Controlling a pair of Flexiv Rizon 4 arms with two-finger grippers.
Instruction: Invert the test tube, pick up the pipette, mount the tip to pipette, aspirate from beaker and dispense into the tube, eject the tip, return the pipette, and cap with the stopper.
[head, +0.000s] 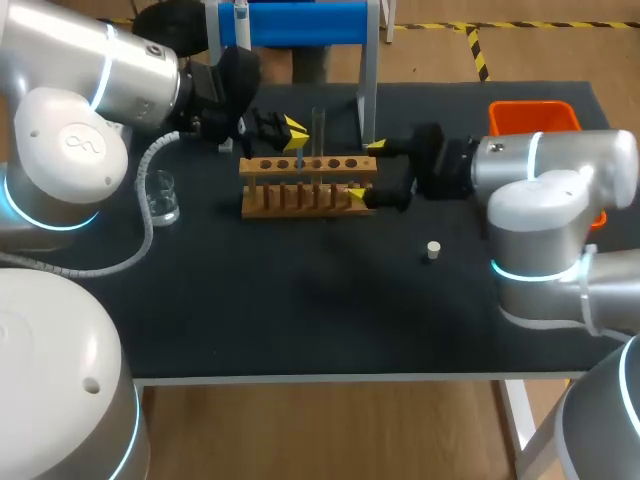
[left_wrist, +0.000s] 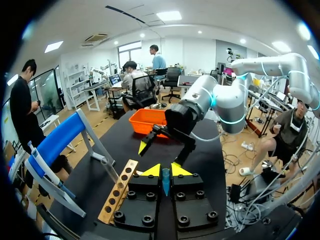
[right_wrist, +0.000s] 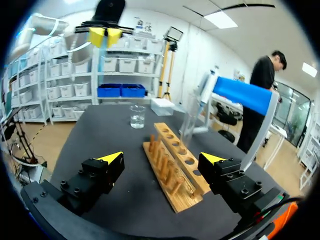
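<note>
- My left claw (left_wrist: 165, 171) is clamped on a slim blue piece (left_wrist: 165, 183), held just above the left half of the wooden rack (head: 300, 200). I take it for the pipette's tip.
- My right claw (right_wrist: 162, 160) stands wide apart, straddling the right end of the rack and gripping nothing.
- The test tube (head: 318, 128) stands upright in the far row of the rack, just right of my left claw.
- The beaker (head: 161, 197) sits well to the left, and the stopper (head: 432, 250) lies near and to the right of the rack.
- I judge this to be the tip-mounting stage. To do it well, I would keep the blue piece vertical, hold it steady for the pipette, and leave the right claw ready to steady the rack.
- The tube's rim is hard to make out against the background.
- I cannot see any liquid in the blue piece, and my fingers hide its upper part.
- The beaker's fill level is too small to read.
</note>
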